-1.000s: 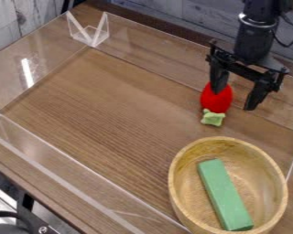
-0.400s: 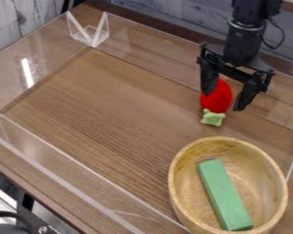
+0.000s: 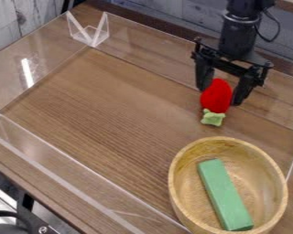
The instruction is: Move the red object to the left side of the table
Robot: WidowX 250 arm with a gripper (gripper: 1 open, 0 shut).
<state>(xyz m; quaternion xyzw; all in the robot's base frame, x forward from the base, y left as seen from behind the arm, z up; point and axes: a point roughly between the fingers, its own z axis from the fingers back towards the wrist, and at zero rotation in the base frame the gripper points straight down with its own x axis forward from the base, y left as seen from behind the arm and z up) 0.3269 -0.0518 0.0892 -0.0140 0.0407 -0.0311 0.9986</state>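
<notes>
The red object (image 3: 216, 94), a small glossy strawberry toy with its light green cap (image 3: 212, 117) pointing toward the camera, lies on the brown wood-grain table (image 3: 113, 105) at the right. My gripper (image 3: 223, 91) hangs straight down over it, open. One black finger stands on each side of the berry's far end, and nothing is gripped. I cannot tell whether the fingertips (image 3: 200, 84) touch the toy.
A round light wooden bowl (image 3: 186, 196) with a green rectangular block (image 3: 222, 194) in it stands at the front right, close to the berry. Low clear acrylic walls (image 3: 45, 160) border the table. A folded clear piece (image 3: 88, 32) stands at the back left.
My gripper has drifted a little to the left in the picture and stayed open. The red object lies where it was.
</notes>
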